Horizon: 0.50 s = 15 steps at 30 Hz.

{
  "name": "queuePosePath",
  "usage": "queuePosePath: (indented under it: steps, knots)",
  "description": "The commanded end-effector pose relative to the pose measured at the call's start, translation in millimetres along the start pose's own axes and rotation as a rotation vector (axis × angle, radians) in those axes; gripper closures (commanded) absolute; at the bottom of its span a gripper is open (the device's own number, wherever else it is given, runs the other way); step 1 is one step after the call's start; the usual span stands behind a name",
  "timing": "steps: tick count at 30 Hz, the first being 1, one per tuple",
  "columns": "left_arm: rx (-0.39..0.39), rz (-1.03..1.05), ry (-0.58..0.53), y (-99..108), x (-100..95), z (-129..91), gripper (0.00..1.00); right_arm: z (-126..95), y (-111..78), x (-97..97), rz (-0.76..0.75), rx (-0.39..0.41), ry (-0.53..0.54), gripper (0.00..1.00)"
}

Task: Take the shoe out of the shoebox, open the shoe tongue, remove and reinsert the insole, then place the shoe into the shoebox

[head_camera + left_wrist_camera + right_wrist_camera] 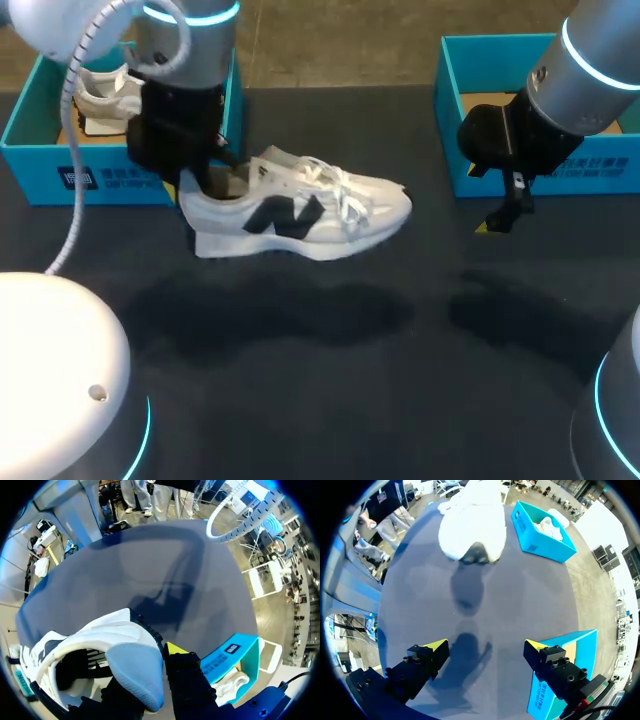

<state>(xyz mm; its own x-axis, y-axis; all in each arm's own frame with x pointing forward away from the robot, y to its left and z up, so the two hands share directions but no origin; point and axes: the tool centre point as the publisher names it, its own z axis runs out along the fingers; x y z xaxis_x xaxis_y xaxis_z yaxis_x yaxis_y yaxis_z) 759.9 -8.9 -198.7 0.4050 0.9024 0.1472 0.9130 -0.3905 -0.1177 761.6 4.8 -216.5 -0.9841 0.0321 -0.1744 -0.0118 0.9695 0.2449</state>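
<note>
Left gripper [150, 675] pinches the shoe's [300, 210] heel, holding it off the table [400, 400] — toe toward the right gripper [486, 644], spread wide, presumably to work on it.

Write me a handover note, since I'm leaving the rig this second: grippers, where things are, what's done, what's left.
Left gripper: at the sneaker's heel, shut on it.
Right gripper: open, empty, over the table beside the right shoebox.
Sneaker: held off the table, out of the box, toe toward the right arm. The left shoebox holds another shoe.
Done: sneaker taken out.
Left: set the sneaker down, open the tongue, pull the insole out, reinsert it, box the sneaker.
</note>
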Motion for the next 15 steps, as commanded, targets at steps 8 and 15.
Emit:
queuePosePath:
  steps: [8, 15]
  knots:
    - [-0.023, 0.042, 0.005, 5.7, -32.1, 28.6, 1.0, 1.5, 0.7, 0.1, 0.001, 0.002, -0.001, 0.0]
    - [-0.049, 0.055, 0.004, 11.1, -45.9, 68.2, 1.0, 1.5, 0.7, 0.1, 0.001, 0.002, -0.001, 0.0]
